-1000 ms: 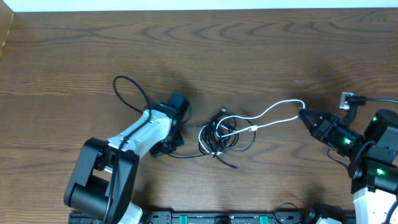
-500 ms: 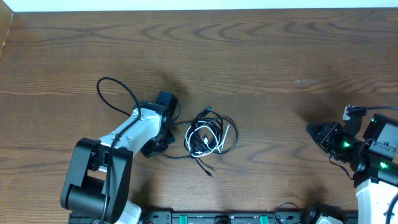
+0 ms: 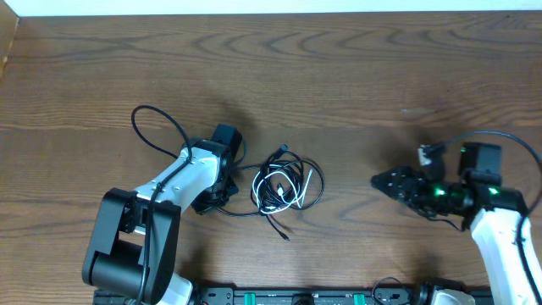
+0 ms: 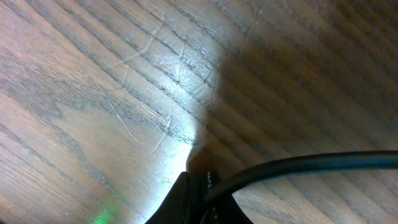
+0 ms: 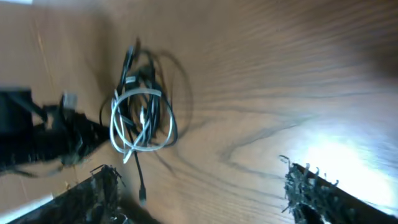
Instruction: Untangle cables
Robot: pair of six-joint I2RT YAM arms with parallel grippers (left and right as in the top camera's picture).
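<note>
Near the middle of the table (image 3: 356, 76), a little towards the left arm, the cables (image 3: 288, 186) lie as one loose bundle of overlapping loops. One white cord (image 3: 308, 181) is coiled through it, and in the right wrist view it reads as a pale ring (image 5: 118, 127) wound around the darker loops. The rest are thin black cords. How many of them there are cannot be told, because they cross and overlap. One black end with a small plug (image 3: 284, 149) sticks out at the far side of the bundle, and another black tail (image 3: 279, 229) trails out on the near side.

One black strand (image 3: 250, 213) runs from the bundle along the wood to the left gripper (image 3: 216, 196). That pincer is clenched, and in its own view the black strand (image 4: 311, 165) comes out from the closed fingertips (image 4: 196, 193) just above the table.

Two grippers are in view. The right gripper (image 3: 385, 180) is well apart from the bundle on its other side and points at it. It is released, with its fingers spread wide and nothing between them (image 5: 199, 168).

A thick black cord (image 3: 152, 127) loops out from the left arm.
</note>
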